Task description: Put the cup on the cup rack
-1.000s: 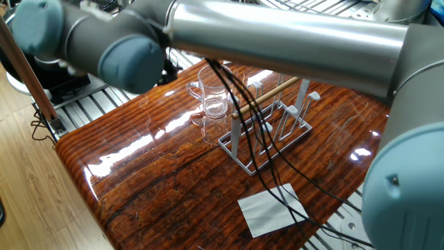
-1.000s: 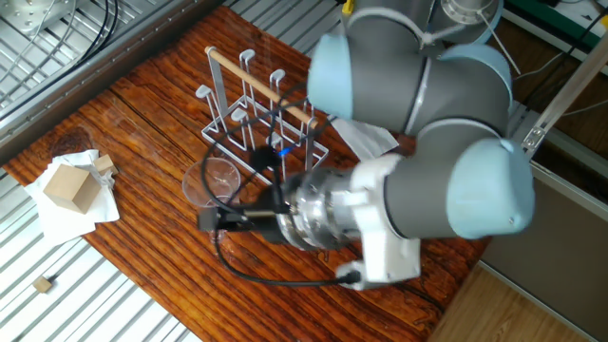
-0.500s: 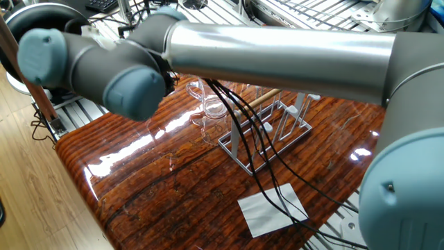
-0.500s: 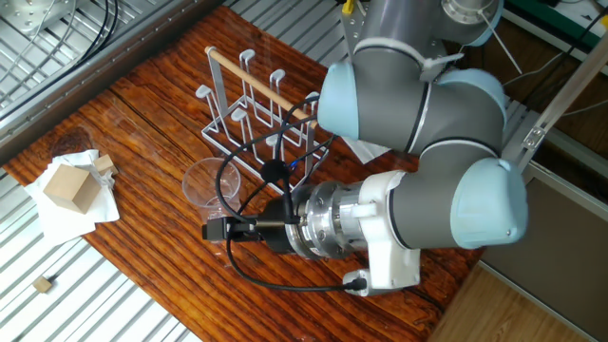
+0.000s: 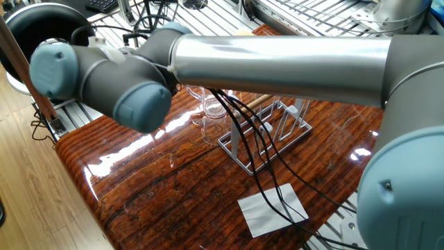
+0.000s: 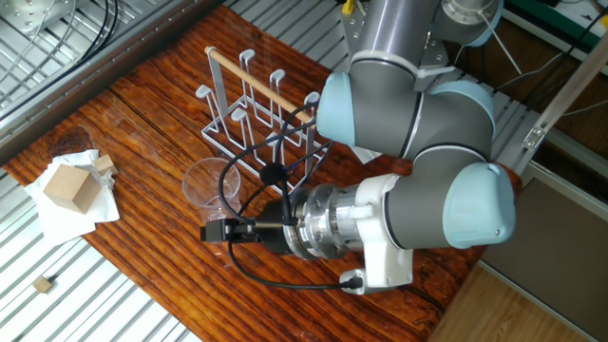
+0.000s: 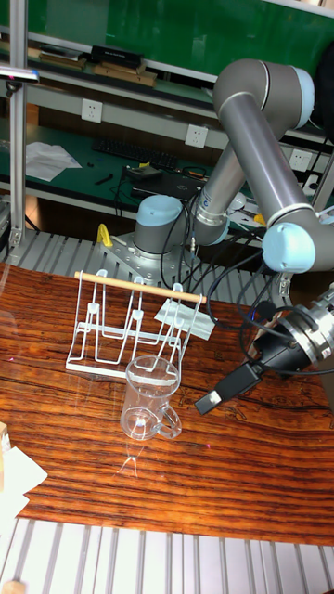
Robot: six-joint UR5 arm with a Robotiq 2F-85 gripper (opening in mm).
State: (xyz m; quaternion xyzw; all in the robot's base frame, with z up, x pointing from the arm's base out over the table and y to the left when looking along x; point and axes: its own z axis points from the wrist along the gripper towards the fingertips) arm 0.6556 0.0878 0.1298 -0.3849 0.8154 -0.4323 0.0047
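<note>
Cup [image 7: 151,395] upright on table [image 7: 241,483], just at 6 o'clock of cup rack [image 7: 130,329], apart from gripper [image 7: 215,395] at its 3 o'clock. Finger spread unclear, nothing visibly held.

No text, label, brand or number can be read in any view.

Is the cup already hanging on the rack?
No, the cup stands upright on the table in front of the rack.
</note>
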